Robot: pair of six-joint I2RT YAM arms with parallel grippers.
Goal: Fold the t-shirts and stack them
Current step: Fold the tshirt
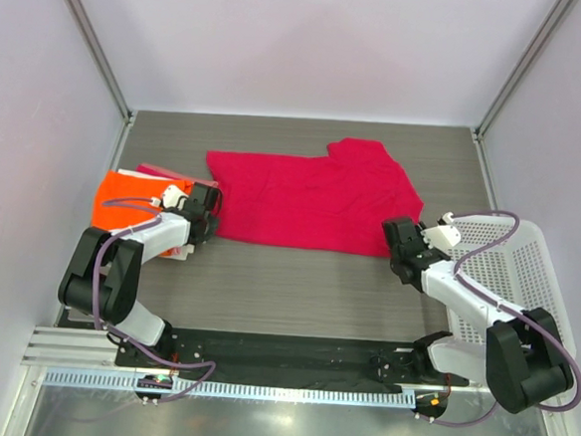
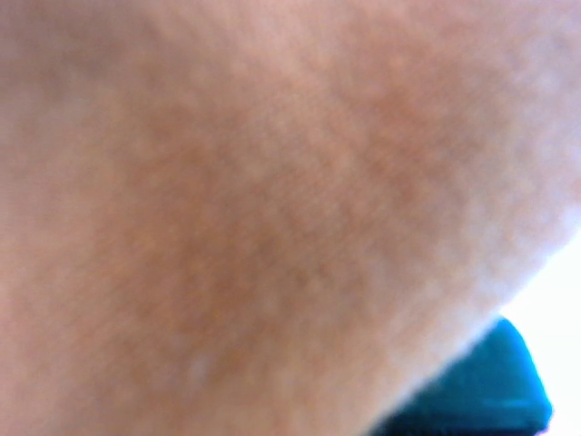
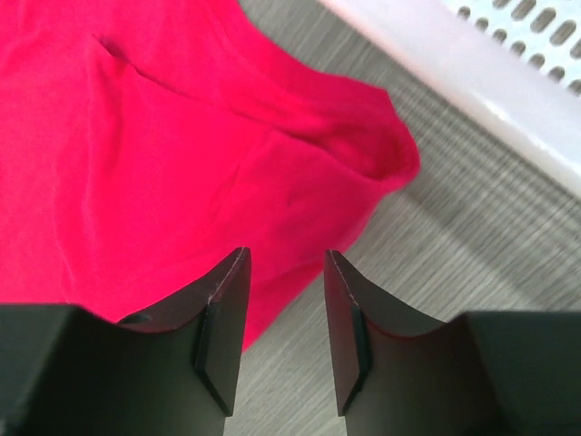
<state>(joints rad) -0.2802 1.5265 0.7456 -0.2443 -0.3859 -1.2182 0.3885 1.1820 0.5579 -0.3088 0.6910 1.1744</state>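
Grey wood-grain table, pale walls. Right gripper: fingers parted, narrow gap, gripping nothing, over near right corner of red shirt, which lies spread ahead. Left gripper at red shirt's left edge; its wrist view only blurred cloth, finger state unreadable. Orange shirt just left of it. White basket right of right gripper.

The crimson-red t-shirt lies spread flat on the desk at frame centre. One sleeve projects toward the upper right, and the cloth is lightly wrinkled. The orange t-shirt lies folded at centre left, just beside the red one. Of the pale pink t-shirt, only a narrow strip shows, along the orange shirt's upper edge.
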